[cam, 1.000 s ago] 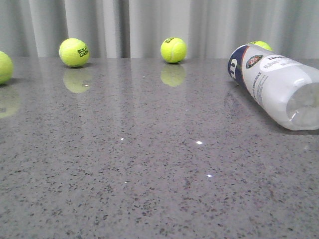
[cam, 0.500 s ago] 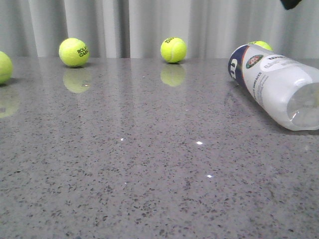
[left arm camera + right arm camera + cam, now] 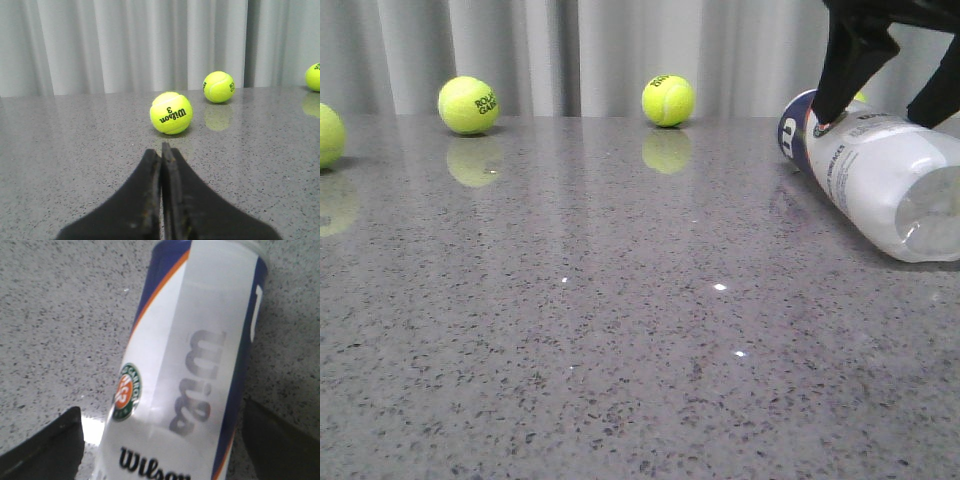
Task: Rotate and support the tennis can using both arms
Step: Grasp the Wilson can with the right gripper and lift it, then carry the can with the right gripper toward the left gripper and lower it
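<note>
At the far right of the tabletop (image 3: 620,330), the right gripper (image 3: 885,105) straddles the lying tennis can (image 3: 880,180), fingers spread; the left gripper (image 3: 161,150) is pressed together.

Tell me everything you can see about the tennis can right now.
The tennis can lies on its side at the right of the grey speckled table, clear plastic, apparently empty, wrapped in a white and navy label with an orange stripe, Wilson lettering and a round Roland Garros badge. The open right gripper straddles it from above; contact is unclear.
</note>
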You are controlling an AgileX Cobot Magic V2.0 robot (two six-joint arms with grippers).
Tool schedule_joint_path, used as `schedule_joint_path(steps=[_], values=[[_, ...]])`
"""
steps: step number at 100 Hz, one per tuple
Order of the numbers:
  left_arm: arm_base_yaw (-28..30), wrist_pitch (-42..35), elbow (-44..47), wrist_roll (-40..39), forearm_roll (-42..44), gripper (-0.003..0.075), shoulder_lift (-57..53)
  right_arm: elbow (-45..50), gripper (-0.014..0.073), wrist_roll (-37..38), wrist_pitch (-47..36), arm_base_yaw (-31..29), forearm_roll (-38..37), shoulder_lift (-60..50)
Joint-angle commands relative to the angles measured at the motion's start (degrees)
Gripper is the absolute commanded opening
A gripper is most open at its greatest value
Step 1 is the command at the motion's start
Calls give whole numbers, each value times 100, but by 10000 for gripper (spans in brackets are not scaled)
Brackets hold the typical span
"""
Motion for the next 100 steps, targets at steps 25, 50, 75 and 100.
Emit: schedule_joint_path(steps=[25, 50, 75, 100], values=[[11, -479, 280, -65, -7, -21, -222, -202, 619, -55, -311, -7, 81, 419], [11, -479, 280, -65, -7, -21, -222, -296, 254, -55, -37, -7, 81, 409], [11, -479, 280, -65, -7, -21, -222, -1184, 202, -373, 1034, 20, 81, 409], [11, -479, 280, -65, -7, -21, -222, -2413, 202, -1654, 1722, 324, 106, 409]])
